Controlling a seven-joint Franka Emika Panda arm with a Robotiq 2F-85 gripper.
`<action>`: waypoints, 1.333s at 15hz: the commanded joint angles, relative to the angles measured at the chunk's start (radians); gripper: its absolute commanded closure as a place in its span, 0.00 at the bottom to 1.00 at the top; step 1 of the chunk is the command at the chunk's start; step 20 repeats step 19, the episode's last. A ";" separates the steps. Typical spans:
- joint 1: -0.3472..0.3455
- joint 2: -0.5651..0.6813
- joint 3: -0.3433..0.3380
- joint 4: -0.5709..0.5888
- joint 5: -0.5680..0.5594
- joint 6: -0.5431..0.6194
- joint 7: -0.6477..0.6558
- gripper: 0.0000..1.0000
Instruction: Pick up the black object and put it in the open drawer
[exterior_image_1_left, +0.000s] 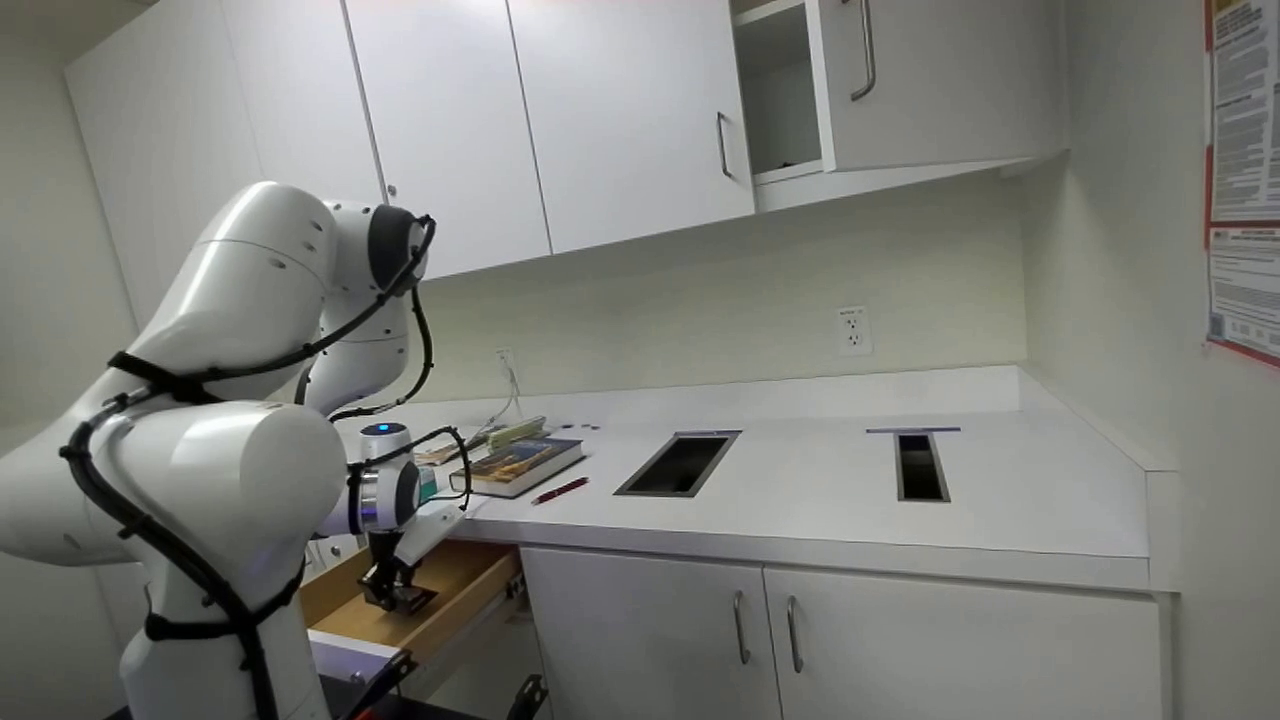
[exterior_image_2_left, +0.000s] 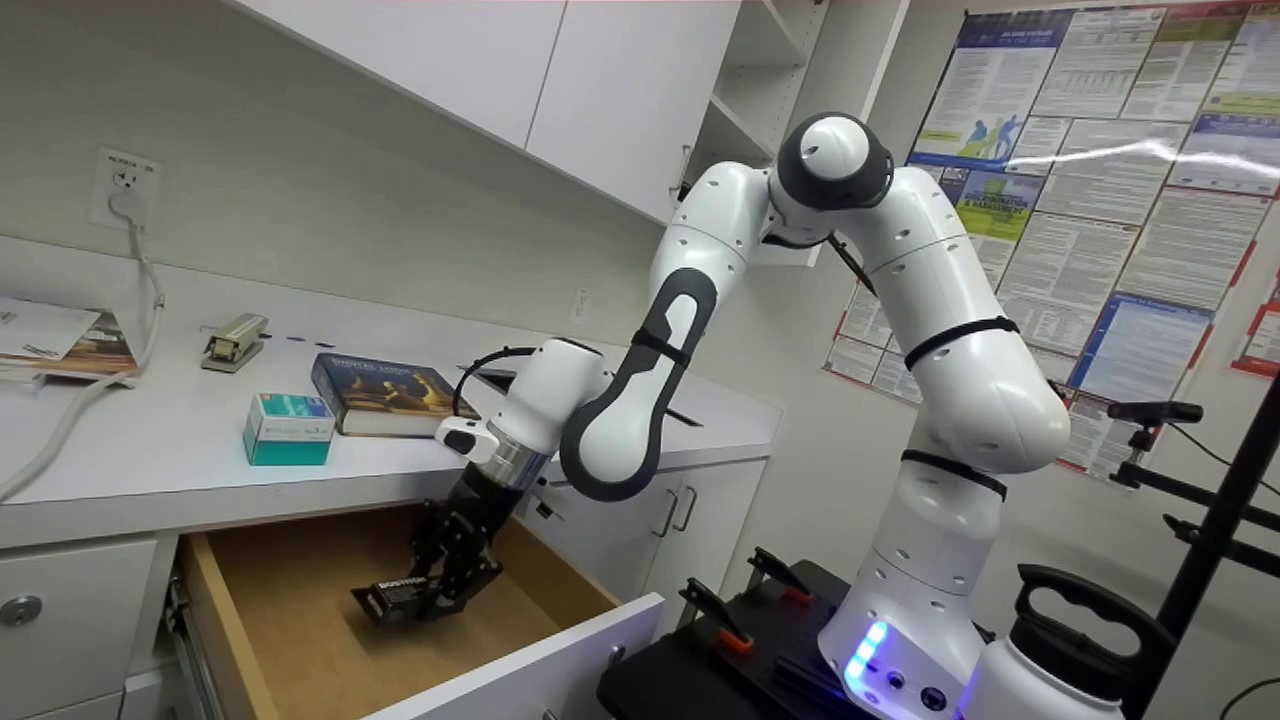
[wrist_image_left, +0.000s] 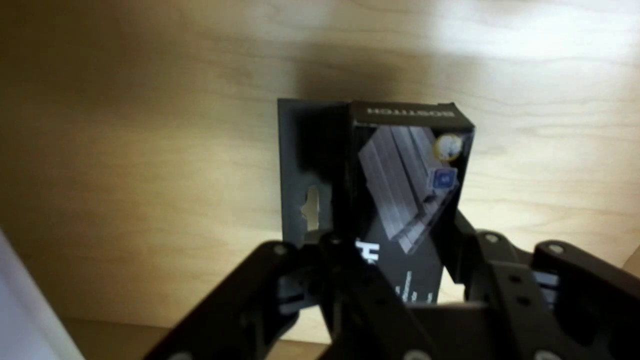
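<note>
The black object (wrist_image_left: 407, 175) is a small black box with a flat hanging tab and "BOSTITCH" lettering. It also shows in both exterior views (exterior_image_1_left: 415, 598) (exterior_image_2_left: 388, 601). My gripper (wrist_image_left: 400, 235) has a finger against each side of the box and is shut on it. The gripper shows in both exterior views (exterior_image_1_left: 392, 588) (exterior_image_2_left: 435, 595), pointing down inside the open drawer (exterior_image_1_left: 470, 603). The drawer has a wood interior and white front panel (exterior_image_2_left: 560, 668). The box is low over the drawer floor (wrist_image_left: 175, 200); whether it touches cannot be told.
The white counter edge (exterior_image_2_left: 300, 500) stands above the back of the drawer. On the counter are a teal and white box (exterior_image_2_left: 289, 430), a thick book (exterior_image_2_left: 392, 393), a stapler (exterior_image_2_left: 234, 342) and a red pen (exterior_image_1_left: 560, 490). A black stand with clamps (exterior_image_2_left: 690, 650) is beside the drawer front.
</note>
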 joint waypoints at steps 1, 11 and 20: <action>-0.031 0.025 0.037 0.036 -0.082 -0.020 0.072 0.55; 0.035 -0.282 0.015 -0.127 -0.129 -0.170 0.243 0.00; -0.114 -0.556 0.148 -0.292 -0.069 -0.183 0.165 0.00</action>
